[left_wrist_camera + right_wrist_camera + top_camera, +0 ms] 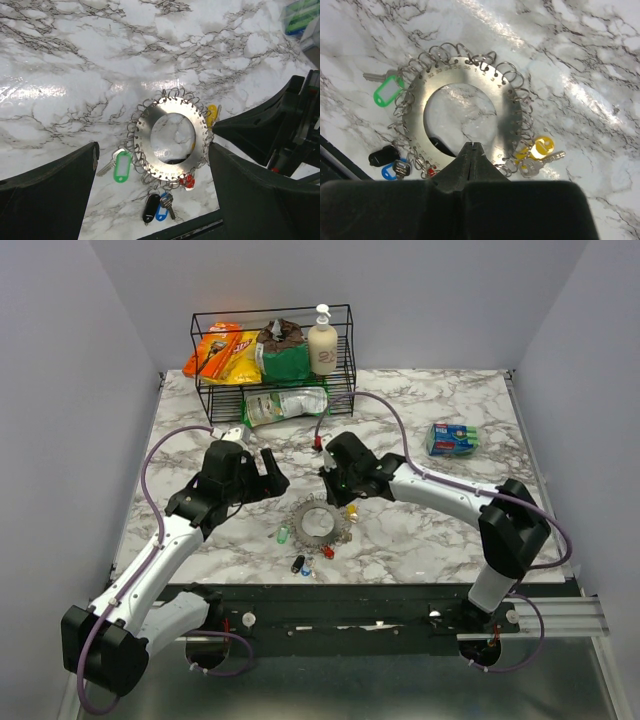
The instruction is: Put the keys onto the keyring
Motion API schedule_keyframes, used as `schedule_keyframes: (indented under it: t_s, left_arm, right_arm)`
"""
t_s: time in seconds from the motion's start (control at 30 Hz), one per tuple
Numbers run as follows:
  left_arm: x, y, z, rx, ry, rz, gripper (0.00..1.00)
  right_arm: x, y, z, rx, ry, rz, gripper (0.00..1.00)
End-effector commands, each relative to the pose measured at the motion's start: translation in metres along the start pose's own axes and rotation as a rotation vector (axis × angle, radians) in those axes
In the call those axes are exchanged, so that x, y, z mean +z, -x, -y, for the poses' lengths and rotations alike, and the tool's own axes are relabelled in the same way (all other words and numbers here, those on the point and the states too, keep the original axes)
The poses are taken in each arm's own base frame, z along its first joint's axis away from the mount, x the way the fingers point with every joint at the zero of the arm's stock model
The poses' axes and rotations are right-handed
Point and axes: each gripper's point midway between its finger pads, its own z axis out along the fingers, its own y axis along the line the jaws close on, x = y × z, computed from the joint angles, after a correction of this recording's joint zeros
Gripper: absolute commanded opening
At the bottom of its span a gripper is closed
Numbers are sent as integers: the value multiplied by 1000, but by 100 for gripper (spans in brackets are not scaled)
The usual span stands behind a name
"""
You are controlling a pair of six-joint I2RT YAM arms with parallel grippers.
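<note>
L gripper (153, 145): fingers wide apart, nothing between them, hanging above and just back-left of the keyring (172, 106); its wrist cam looks straight down on the ring between both fingers.

Wire rack (205, 360): well behind keyring, a bit left; snack bags and a soap bottle (322, 342) in it.

Green key (121, 165): against keyring's left rim, touching the small wire loops there. Can't tell if it's threaded on.

Black key (151, 207) and blue key (161, 212): side by side, just in front of keyring, black further left. Link to loops unclear.

Keyring: flat on marble table (420, 530), roughly mid-table btw the two arms, loops all round the rim, hole showing tabletop.

Red key (188, 181): at keyring's front-right rim, in among the loops.

Yellow key (212, 114): at keyring's right rim with a bare metal key beside it, touching loops.

R gripper (472, 146): fingers pressed together, nothing in them; tip sits over keyring's rim on the back-right side. Contact w/ ring not clear.

Sponge pack (452, 439): well right of keyring, further back.
</note>
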Motion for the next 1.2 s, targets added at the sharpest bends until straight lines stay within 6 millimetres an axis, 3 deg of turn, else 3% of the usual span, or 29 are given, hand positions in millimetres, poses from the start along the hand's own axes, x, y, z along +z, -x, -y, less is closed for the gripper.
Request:
schedule_keyframes:
  t_s: [0.0,0.17,0.3,0.33,0.47,0.57,0.67,0.8,0.97,1.0,1.17]
  left_arm:
    - [-2,-4,-8,35,21,-10,99]
    - [-3,-3,-7,36,14,-7,99]
    - [-3,0,-3,33,-5,3,99]
    - [-4,2,-1,32,-12,11,99]
    - [-4,6,3,33,-28,23,99]
    - [-4,7,3,34,-25,26,99]
    - [-3,8,2,31,-21,29,99]
    - [-5,12,4,28,-25,46,99]
    - [-9,19,4,29,-24,88,99]
    - [-11,22,4,29,-20,102,99]
    - [-17,33,6,5,-26,164,99]
  right_arm:
    - [-20,9,15,64,31,67,0]
    - [-40,10,54,163,23,123,1]
    - [-70,19,85,267,34,231,0]
    - [-88,26,98,291,18,290,1]
    - [-129,37,116,310,-18,428,1]
    - [-158,43,123,314,-51,531,16]
    - [-177,49,122,305,-59,603,37]
    - [-195,52,117,286,-57,671,64]
    - [-217,54,110,242,-57,737,87]
    - [-220,54,109,232,-59,748,96]
    - [-251,59,103,199,-74,834,100]
